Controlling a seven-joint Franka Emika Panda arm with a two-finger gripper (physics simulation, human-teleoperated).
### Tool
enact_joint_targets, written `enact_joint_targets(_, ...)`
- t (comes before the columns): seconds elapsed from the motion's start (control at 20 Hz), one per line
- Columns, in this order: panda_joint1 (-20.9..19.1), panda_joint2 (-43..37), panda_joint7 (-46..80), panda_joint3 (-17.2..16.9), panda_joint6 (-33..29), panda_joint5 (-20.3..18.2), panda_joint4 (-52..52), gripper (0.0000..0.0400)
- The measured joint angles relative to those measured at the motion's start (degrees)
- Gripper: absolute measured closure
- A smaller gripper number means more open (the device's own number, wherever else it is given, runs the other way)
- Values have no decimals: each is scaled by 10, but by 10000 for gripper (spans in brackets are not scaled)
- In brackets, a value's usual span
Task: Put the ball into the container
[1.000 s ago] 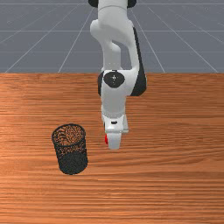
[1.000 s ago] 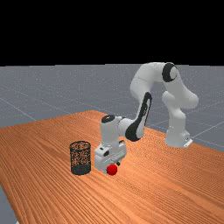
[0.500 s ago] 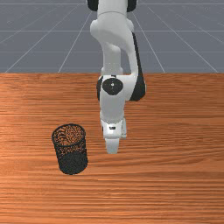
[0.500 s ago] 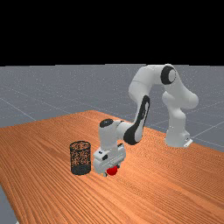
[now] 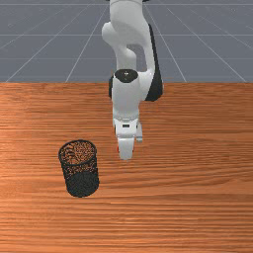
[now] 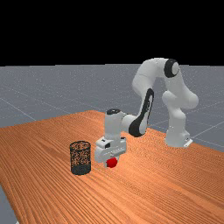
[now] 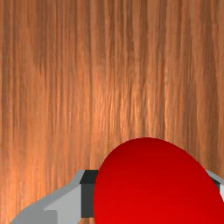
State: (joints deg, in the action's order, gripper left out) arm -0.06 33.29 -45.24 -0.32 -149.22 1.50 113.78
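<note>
In the front view my gripper (image 5: 126, 150) hangs to the right of the container, hiding nearly all of the red ball (image 5: 118, 148). The far view has the gripper (image 6: 111, 162) with the ball (image 6: 112, 162) held between its fingers, just above the table. The wrist view shows the ball (image 7: 153, 188) large, a finger touching it on each side, so the gripper (image 7: 155, 194) is shut on it. The black mesh container (image 5: 81, 170) stands upright and apart from the hand; in the far view the container (image 6: 80, 158) is left of the gripper.
The orange-brown wooden table (image 5: 197, 197) lies under the hand and the container. A strip of bare wood (image 5: 107, 173) separates the two in the front view. The container's round rim (image 6: 80, 143) faces up, at about the height of the hand's body in the far view.
Over the last half second my hand has risen and taken the ball up with it, off the table. Before that it had lowered around the ball. The container has stayed in place.
</note>
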Motion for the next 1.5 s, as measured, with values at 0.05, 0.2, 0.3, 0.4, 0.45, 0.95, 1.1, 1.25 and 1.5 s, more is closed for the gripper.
enact_joint_targets(0.05, 1, -21, 1, -1, -22, 1, 17, 120)
enact_joint_targets(0.2, -1, -50, -2, 2, 56, -1, 1, 120)
enact_joint_targets(0.3, -1, -64, -3, 2, 78, -2, 0, 121)
enact_joint_targets(0.4, -1, -77, -3, 2, 89, -2, 0, 121)
enact_joint_targets(0.45, -1, -84, -3, 2, 88, -2, 3, 121)
enact_joint_targets(0.95, -31, -120, -91, 0, 164, -1, -21, 120)
enact_joint_targets(1.1, -43, -117, -97, -7, 165, -4, -24, 121)
enact_joint_targets(1.25, -59, -114, -142, -7, 166, -5, -29, 120)
enact_joint_targets(1.5, -88, -103, -179, -17, 171, -10, -44, 120)
